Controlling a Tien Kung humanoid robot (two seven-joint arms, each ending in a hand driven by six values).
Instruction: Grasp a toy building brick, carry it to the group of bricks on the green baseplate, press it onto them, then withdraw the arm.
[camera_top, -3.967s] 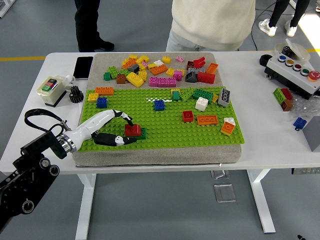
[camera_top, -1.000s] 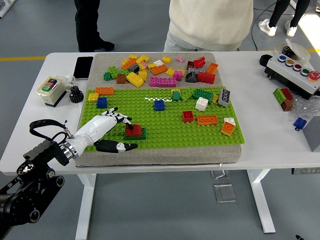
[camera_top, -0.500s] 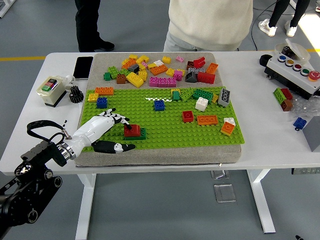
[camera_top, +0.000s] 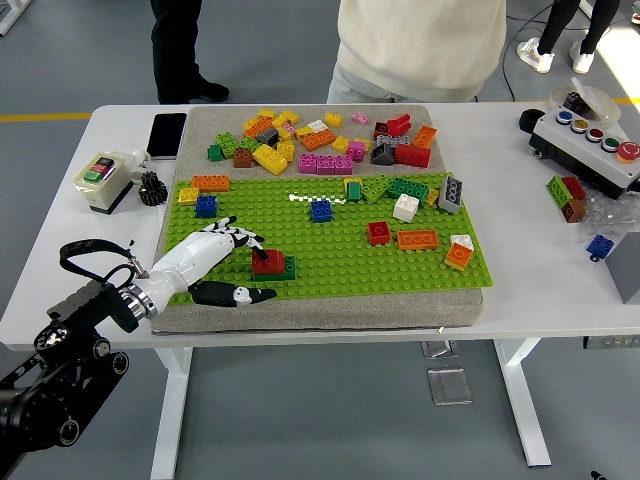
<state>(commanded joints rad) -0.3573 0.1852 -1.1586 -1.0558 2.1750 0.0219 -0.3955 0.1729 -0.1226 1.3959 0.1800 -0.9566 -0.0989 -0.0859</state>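
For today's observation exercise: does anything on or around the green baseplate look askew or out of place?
Yes. The green baseplate sits skewed on its grey pad, its right end slightly higher than its left. Near that right corner an orange and white brick lies tilted rather than pressed flat. Loose bricks also lie off the pad at the table's right.

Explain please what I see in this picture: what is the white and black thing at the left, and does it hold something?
It is one picture, taken from a camera high on a humanoid robot, looking down on a white table. The thing at the left is its left robot hand, with five fingers. They are spread and hold nothing. Just beside the fingertips sits a red brick on a dark green brick, on the green baseplate. Many loose bricks lie behind it. A person stands at the far side.
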